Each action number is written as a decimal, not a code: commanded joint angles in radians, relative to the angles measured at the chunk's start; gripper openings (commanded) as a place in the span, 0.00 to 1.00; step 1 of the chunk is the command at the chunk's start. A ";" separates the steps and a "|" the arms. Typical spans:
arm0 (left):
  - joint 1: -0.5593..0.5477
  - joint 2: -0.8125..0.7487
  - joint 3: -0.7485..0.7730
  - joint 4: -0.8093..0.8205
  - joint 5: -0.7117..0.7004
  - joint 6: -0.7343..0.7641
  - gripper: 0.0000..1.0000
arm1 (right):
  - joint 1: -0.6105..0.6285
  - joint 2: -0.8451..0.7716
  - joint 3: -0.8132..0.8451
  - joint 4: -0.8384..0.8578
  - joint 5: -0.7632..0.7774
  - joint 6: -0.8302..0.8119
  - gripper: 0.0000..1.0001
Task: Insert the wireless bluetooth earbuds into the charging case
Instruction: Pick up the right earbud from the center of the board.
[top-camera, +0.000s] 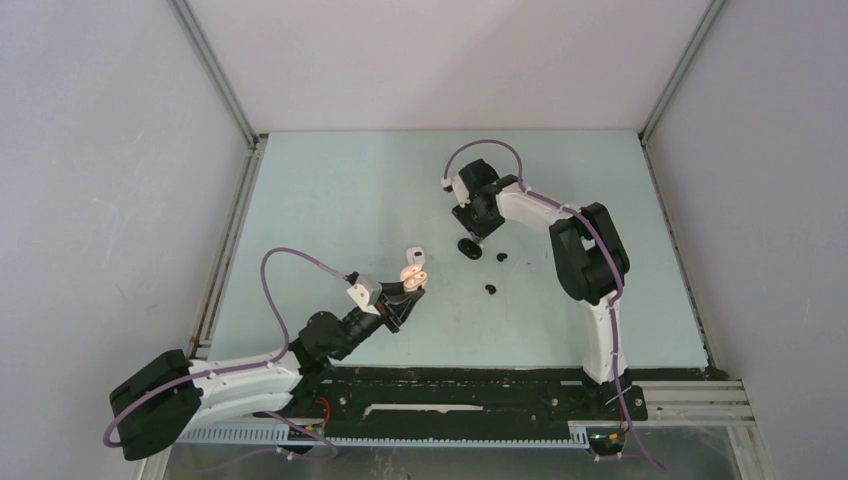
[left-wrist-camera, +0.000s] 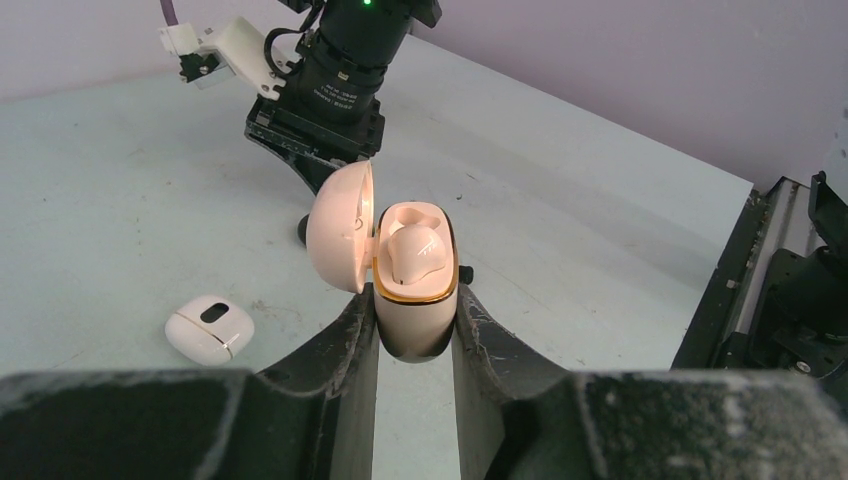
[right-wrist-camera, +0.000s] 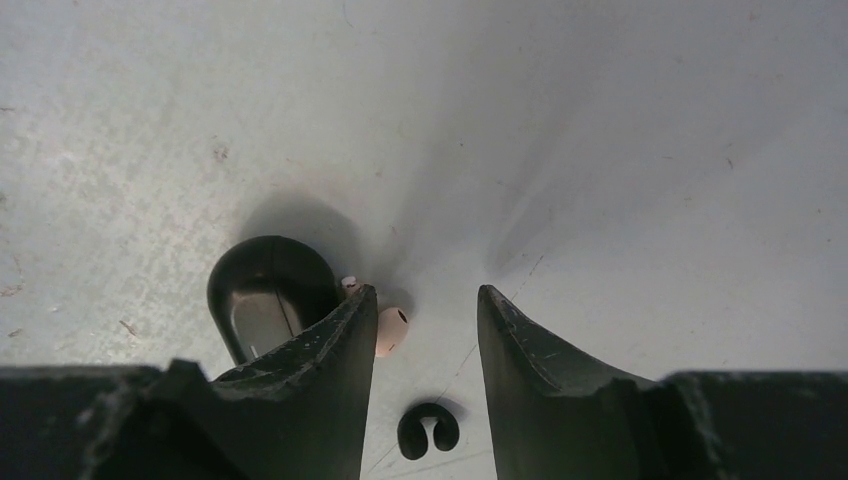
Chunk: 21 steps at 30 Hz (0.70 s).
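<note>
My left gripper (left-wrist-camera: 413, 300) is shut on a pink charging case (left-wrist-camera: 415, 320), held upright off the table with its lid (left-wrist-camera: 340, 228) swung open to the left. One pink earbud (left-wrist-camera: 412, 252) sits in the case's well. In the top view this case (top-camera: 413, 272) is at the table's middle left. My right gripper (right-wrist-camera: 425, 292) hangs open and low over the table. A second pink earbud (right-wrist-camera: 391, 330) lies on the table against the inner face of its left finger (right-wrist-camera: 330, 370); nothing is gripped. In the top view the right gripper (top-camera: 470, 238) is right of centre.
A closed white case (left-wrist-camera: 208, 327) lies left of the held case, also visible from above (top-camera: 415, 253). A closed black case (right-wrist-camera: 268, 290) lies just left of the right gripper. A small black C-shaped piece (right-wrist-camera: 428, 430) lies between its fingers, nearer the camera. Two black bits (top-camera: 501, 257) (top-camera: 490, 290) dot the mat.
</note>
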 joint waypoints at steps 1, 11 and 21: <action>-0.001 -0.026 0.013 0.008 0.002 0.001 0.00 | -0.008 -0.051 -0.025 0.001 0.006 -0.021 0.44; -0.001 -0.021 0.021 0.009 0.008 -0.001 0.00 | -0.010 -0.116 -0.083 -0.014 -0.065 0.003 0.39; -0.001 -0.024 0.022 0.002 0.009 -0.001 0.00 | -0.010 -0.104 -0.103 -0.051 -0.088 0.013 0.40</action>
